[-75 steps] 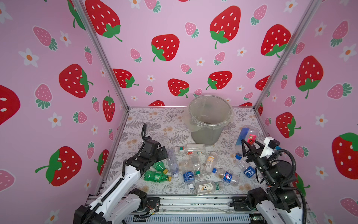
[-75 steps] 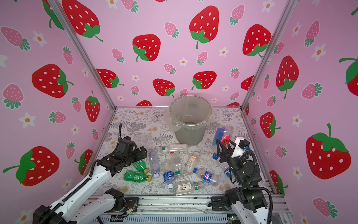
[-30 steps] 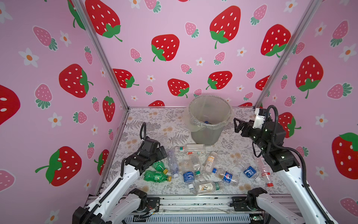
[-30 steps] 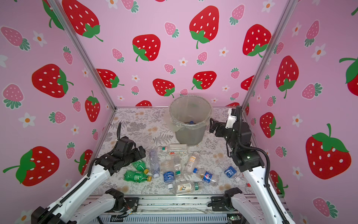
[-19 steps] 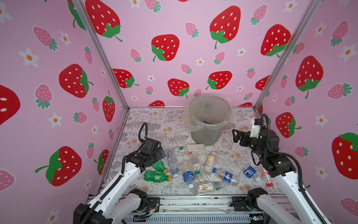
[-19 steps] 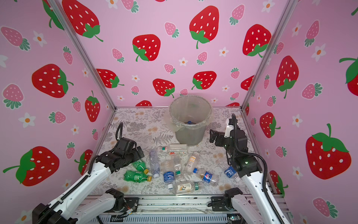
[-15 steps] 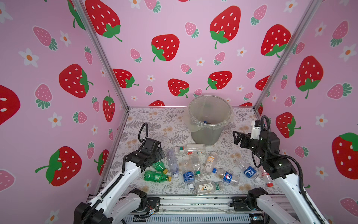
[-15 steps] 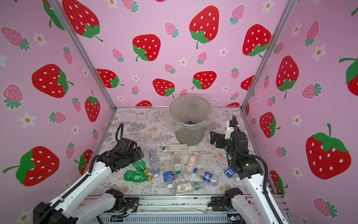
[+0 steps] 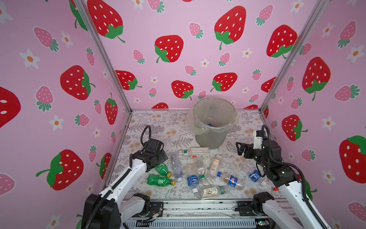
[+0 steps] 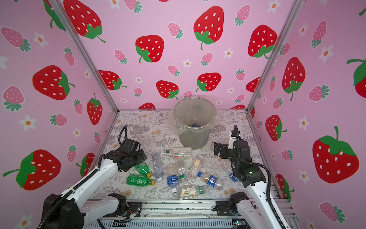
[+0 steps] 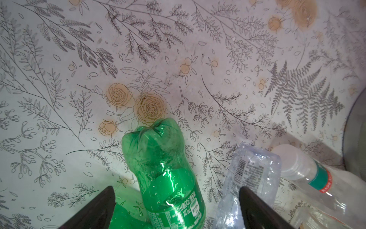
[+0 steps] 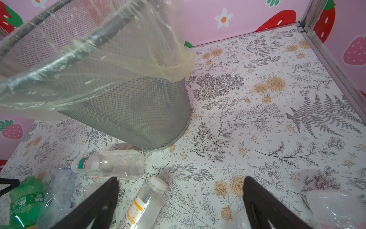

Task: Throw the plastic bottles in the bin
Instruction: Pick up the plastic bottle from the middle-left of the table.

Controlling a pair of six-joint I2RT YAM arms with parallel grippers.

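Barely started: you've got about 11 plastic bottles [image 9: 199, 168] lying loose across the front half of the tabletop [image 9: 158, 123], between the bin [image 9: 210, 138] and the front edge. The bin stands upright near the back edge, right of centre, bag-lined. Only 1 blue-capped thing [image 9: 210, 125] shows at its bottom, probably a bottle; the rest of the inside is hidden. The left gripper [image 11: 177, 190] has its fingers apart, low over the front-left part, straddling 1 green bottle [image 11: 164, 168] that lies flat. I can't tell if the pads touch it. A 2nd green bottle [image 9: 159, 180] lies just beside it, nearer the front edge. The right gripper [image 12: 181, 182] has its fingers apart and holds nothing, above the right side of the tabletop and near the bin's base. My read: the green one is your next pick, and nearly all the clearing is left.
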